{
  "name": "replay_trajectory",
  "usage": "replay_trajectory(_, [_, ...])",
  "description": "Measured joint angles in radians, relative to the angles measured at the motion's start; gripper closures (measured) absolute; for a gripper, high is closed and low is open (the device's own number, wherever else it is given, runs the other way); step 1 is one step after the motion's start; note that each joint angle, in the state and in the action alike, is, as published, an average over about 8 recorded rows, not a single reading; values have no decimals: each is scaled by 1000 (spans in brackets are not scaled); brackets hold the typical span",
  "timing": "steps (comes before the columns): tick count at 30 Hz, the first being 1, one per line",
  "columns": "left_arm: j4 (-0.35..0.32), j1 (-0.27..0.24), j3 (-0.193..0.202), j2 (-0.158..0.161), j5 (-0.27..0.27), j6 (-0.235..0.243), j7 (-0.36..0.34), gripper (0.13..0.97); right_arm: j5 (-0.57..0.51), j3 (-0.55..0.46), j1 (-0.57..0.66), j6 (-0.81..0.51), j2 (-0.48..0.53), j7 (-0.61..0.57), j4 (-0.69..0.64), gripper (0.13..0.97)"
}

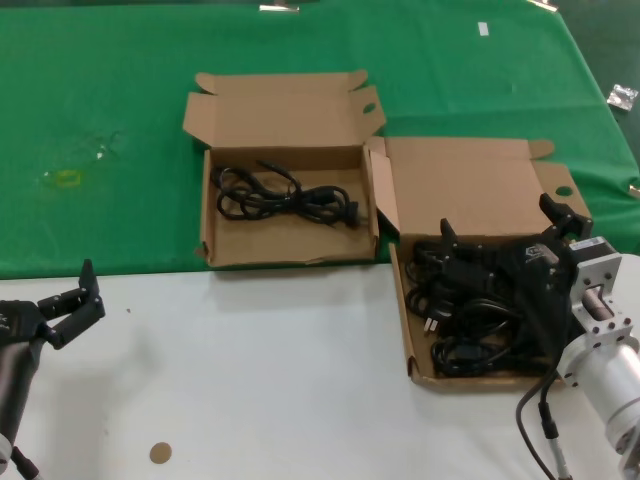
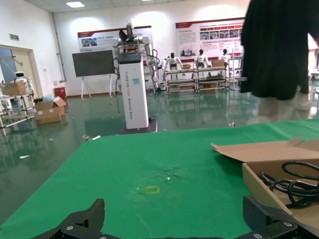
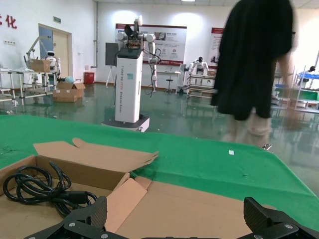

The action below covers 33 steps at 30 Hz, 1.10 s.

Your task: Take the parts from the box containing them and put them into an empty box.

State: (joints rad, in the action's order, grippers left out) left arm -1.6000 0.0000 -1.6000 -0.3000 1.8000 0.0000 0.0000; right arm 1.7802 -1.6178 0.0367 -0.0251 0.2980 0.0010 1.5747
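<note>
The deeper cardboard box (image 1: pixel 470 185) on the right holds several black coiled cables (image 1: pixel 478 318). My right gripper (image 1: pixel 505 225) hangs open and empty just above them; its wrist view looks across that box's lid (image 3: pixel 199 209) between its fingertips (image 3: pixel 94 214). The wide cardboard box (image 1: pixel 290 255) on the left holds one coiled cable (image 1: pixel 285 195), which also shows in the right wrist view (image 3: pixel 35 186) and the left wrist view (image 2: pixel 294 184). My left gripper (image 1: pixel 75 300) is open and empty over the white table at the far left, apart from both boxes.
Both boxes lie with lids open where the green cloth (image 1: pixel 120 80) meets the white table (image 1: pixel 280 380). A yellow mark (image 1: pixel 68 179) is on the cloth at left. A brown disc (image 1: pixel 160 453) lies on the table. Small packets (image 1: pixel 622 97) lie at far right.
</note>
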Motion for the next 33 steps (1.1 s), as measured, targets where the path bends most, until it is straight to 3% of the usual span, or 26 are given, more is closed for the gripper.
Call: replay_trajectory(33, [0,0,0,0,0,0,0,132,0,0,0,0,0,0,0,129])
